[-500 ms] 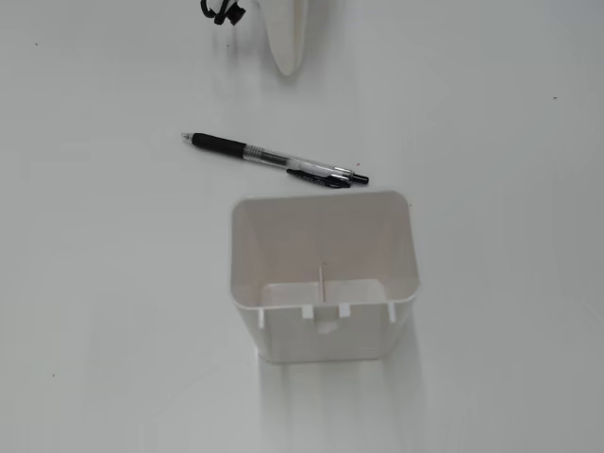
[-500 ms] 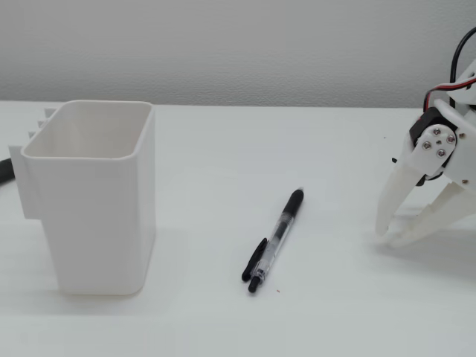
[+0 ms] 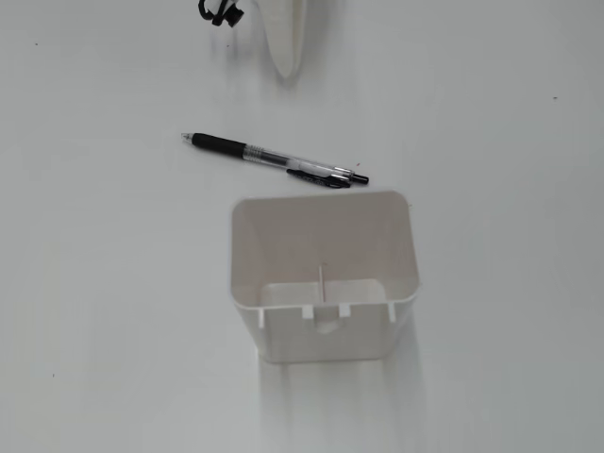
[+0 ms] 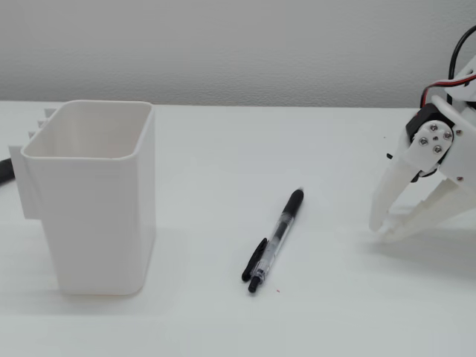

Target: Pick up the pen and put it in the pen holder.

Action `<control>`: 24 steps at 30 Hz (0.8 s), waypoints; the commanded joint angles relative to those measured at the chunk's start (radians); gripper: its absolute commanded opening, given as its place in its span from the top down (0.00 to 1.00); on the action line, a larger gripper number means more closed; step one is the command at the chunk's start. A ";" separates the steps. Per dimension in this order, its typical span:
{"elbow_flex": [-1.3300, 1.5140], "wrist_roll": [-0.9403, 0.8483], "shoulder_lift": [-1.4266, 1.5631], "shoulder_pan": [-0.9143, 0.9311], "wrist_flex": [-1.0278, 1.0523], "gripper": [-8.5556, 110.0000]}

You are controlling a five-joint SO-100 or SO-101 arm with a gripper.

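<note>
A slim clear-barrelled pen with black grip, clip and button [image 3: 274, 158] lies flat just beside an upright, empty white plastic rectangular holder [image 4: 89, 208].

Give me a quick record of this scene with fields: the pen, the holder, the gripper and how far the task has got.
pen: pen lies flat on the table, untouched
pen holder: pen holder stands upright and empty, apart from the pen
gripper: gripper is right of the pen in the side fixed view, tips near the table, holding nothing
gripper state: jaws slightly parted at the tips
task progress: pen not yet picked up
</note>
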 commanded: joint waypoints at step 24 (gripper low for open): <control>-1.155 -0.100 -1.404 0.023 0.091 0.89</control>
